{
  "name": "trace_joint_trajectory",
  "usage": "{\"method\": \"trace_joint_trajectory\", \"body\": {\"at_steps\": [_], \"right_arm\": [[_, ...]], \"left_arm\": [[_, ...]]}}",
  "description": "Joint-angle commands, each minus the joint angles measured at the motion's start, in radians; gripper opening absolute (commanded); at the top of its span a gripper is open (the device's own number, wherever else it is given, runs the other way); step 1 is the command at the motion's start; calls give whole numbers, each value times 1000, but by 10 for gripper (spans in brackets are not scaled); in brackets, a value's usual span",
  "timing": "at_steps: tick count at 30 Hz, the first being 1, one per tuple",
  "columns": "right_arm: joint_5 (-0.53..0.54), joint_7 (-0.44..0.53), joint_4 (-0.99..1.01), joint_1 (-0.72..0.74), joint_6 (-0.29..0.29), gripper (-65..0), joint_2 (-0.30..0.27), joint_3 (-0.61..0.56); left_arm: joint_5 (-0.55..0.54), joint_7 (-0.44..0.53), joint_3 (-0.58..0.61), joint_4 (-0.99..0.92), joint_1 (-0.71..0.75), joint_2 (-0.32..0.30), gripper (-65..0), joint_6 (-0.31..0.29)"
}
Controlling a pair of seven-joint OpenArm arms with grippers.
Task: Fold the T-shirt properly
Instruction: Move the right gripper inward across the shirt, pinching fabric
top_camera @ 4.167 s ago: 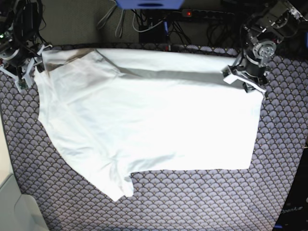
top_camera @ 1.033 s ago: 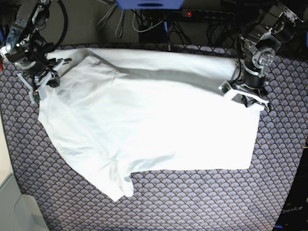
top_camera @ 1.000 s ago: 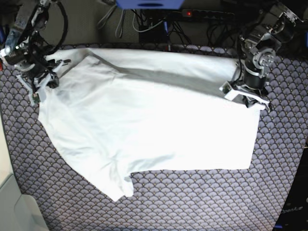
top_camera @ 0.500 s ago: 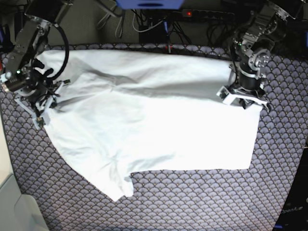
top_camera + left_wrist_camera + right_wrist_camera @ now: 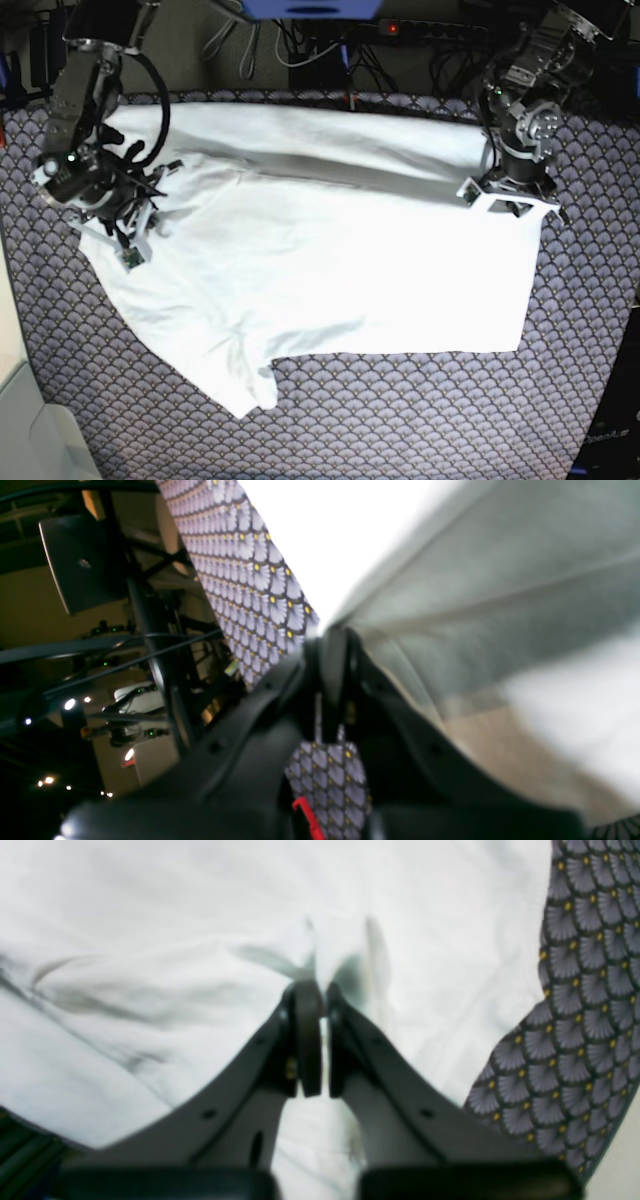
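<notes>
The white T-shirt [image 5: 330, 270] lies spread on the patterned mat [image 5: 420, 420], with its far edge lifted and folded toward the front. My right gripper [image 5: 130, 248], at the left of the base view, is shut on a pinch of the shirt's shoulder end. In the right wrist view its jaws [image 5: 320, 995] meet on a raised fold of white cloth [image 5: 150, 940]. My left gripper [image 5: 510, 198], at the right, is shut on the shirt's hem corner. In the left wrist view its jaws [image 5: 332, 645] close on the cloth edge [image 5: 500, 580].
The mat's far edge runs along the back [image 5: 300, 97]. Behind it are a power strip with a red light [image 5: 430, 28], cables [image 5: 300, 50] and a blue object [image 5: 310, 8]. A pale surface [image 5: 20, 420] borders the mat at the front left.
Both grippers have moved toward the front with the shirt's far edge in them. The right gripper travelled farthest, down and inward, and the folded strip has widened.
</notes>
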State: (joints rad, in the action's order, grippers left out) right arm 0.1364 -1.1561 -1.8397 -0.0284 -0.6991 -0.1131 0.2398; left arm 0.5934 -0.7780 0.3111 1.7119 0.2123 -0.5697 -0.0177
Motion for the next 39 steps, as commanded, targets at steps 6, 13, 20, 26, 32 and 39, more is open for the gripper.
{"method": "trace_joint_trajectory", "body": {"at_steps": [6, 13, 20, 26, 32, 39], "right_arm": [[10, 18, -16, 46, 1, -647, -9, -21], [10, 12, -15, 60, 1, -619, -12, -56], [10, 12, -15, 60, 1, -487, -12, -56], [10, 14, -24, 72, 1, -488, -12, -52], [10, 12, -25, 68, 1, -488, -49, -56], [10, -6, -48, 49, 1, -488, -119, -43]], "left_arm": [[18, -2, -10, 12, -9, -13, -644, 20], [18, -2, -10, 26, -11, 6, -448, 22], [20, 5, -10, 33, -17, 6, -140, 22], [92, -2, -10, 56, -20, 6, -94, 17], [95, -4, -8, 55, -1, 6, -94, 15], [96, -5, -11, 107, 62, 0, -277, 20]]}}
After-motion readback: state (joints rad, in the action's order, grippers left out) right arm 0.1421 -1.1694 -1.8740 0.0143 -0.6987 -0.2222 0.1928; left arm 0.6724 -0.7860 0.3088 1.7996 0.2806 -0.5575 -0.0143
